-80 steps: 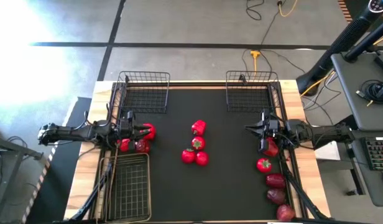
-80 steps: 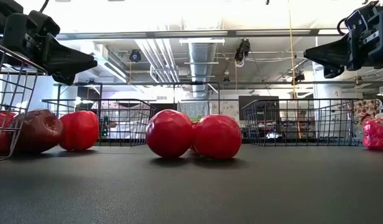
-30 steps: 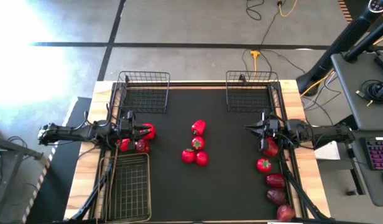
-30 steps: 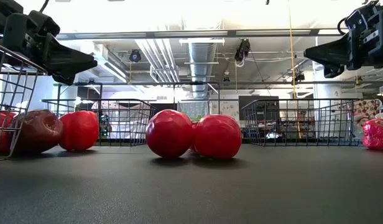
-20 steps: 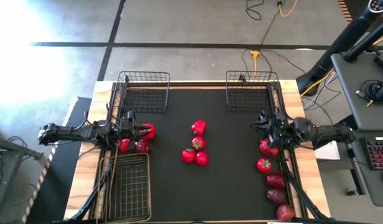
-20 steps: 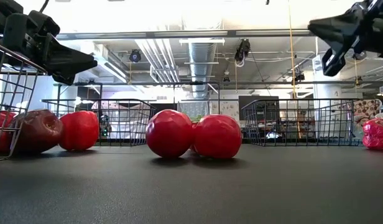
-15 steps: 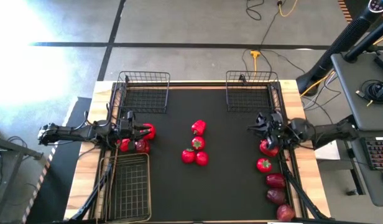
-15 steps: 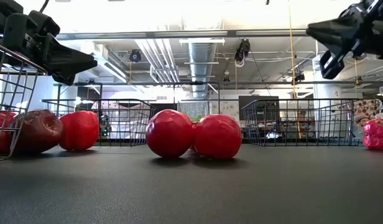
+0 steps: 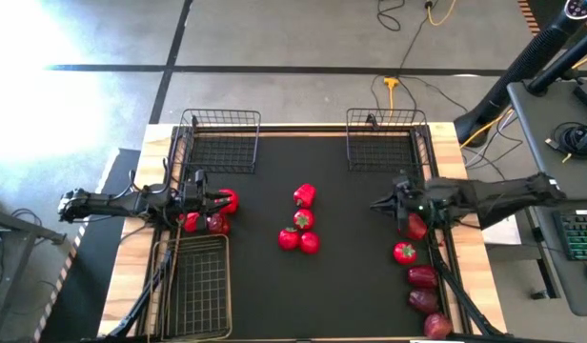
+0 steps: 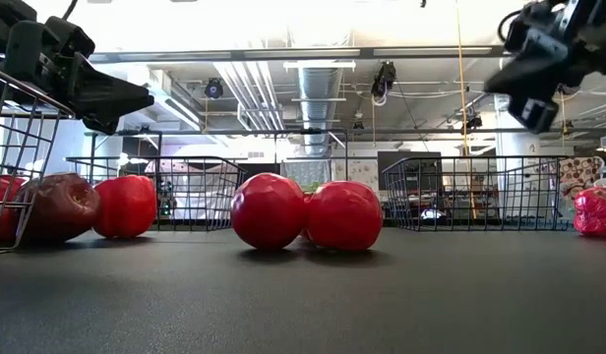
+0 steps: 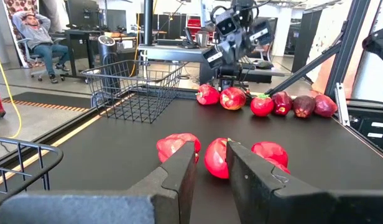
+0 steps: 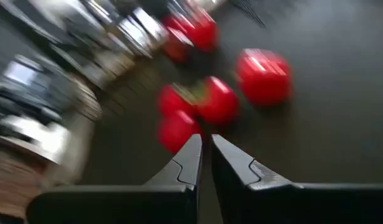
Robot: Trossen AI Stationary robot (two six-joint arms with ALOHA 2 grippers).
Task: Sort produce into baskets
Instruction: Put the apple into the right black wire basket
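Red produce lies on the black mat in three groups. One group sits in the middle [image 9: 301, 229], one at the left [image 9: 217, 224], and a row runs along the right edge [image 9: 422, 276]. Three black wire baskets stand at the far left [image 9: 220, 141], the far right [image 9: 384, 138] and the near left [image 9: 193, 286]. My left gripper [image 9: 222, 198] hovers level over the left group, shut, holding nothing [image 11: 211, 149]. My right gripper [image 9: 377, 204] hangs shut above the mat's right side, beside a pepper [image 9: 413, 226]. It is tipped downward and rolled [image 10: 510, 84].
The mat's middle, around the four central pieces [image 10: 303, 211], is bare dark surface. Wooden table edges [image 9: 470, 248] flank the mat. A desk with a keyboard [image 9: 579, 233] stands beyond the right edge, and cables lie on the floor behind.
My right gripper has risen, rolled about its own length and tipped its fingers downward, while its arm has reached a little toward the table's middle. It has stayed shut. No produce has moved.
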